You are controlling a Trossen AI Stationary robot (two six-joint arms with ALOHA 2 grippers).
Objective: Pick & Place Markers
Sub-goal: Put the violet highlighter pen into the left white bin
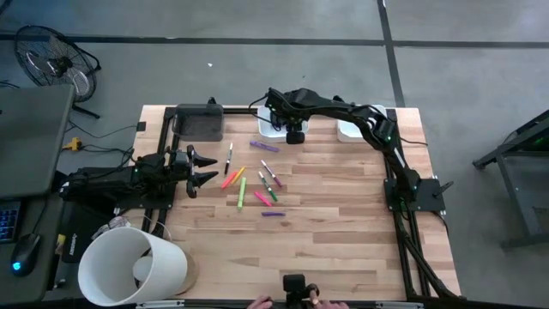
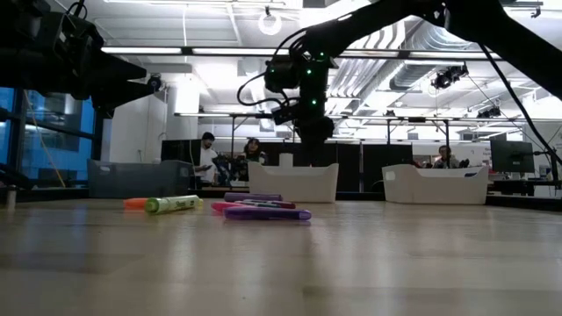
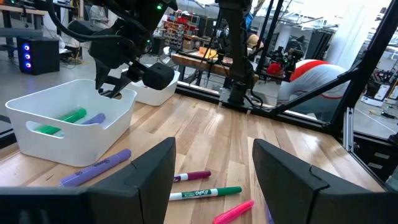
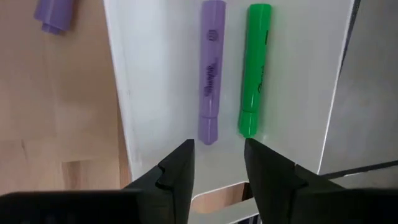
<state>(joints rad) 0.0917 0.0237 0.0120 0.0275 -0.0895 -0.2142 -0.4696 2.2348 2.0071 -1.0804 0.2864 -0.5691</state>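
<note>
Several markers lie loose on the wood mid-table: a black-and-white one (image 1: 229, 158), purple (image 1: 264, 145), orange-pink (image 1: 232, 178), yellow-green (image 1: 242, 193), green (image 1: 270, 193) and another purple (image 1: 273, 214). A white tray (image 1: 268, 130) at the far edge holds a purple marker (image 4: 209, 68) and a green marker (image 4: 255, 68), lying flat side by side on its floor. My right gripper (image 4: 217, 144) hovers open over that tray, pointing down, with nothing between its fingers. My left gripper (image 1: 202, 167) waits open at the table's left, facing the loose markers (image 3: 205, 194).
A second white tray (image 1: 352, 129) sits at the far edge, right of the first. A dark bin (image 1: 199, 122) stands at the far left. A large white cylinder (image 1: 133, 266) stands at the near left corner. Bare wood lies near and right of the markers. People show in the room behind.
</note>
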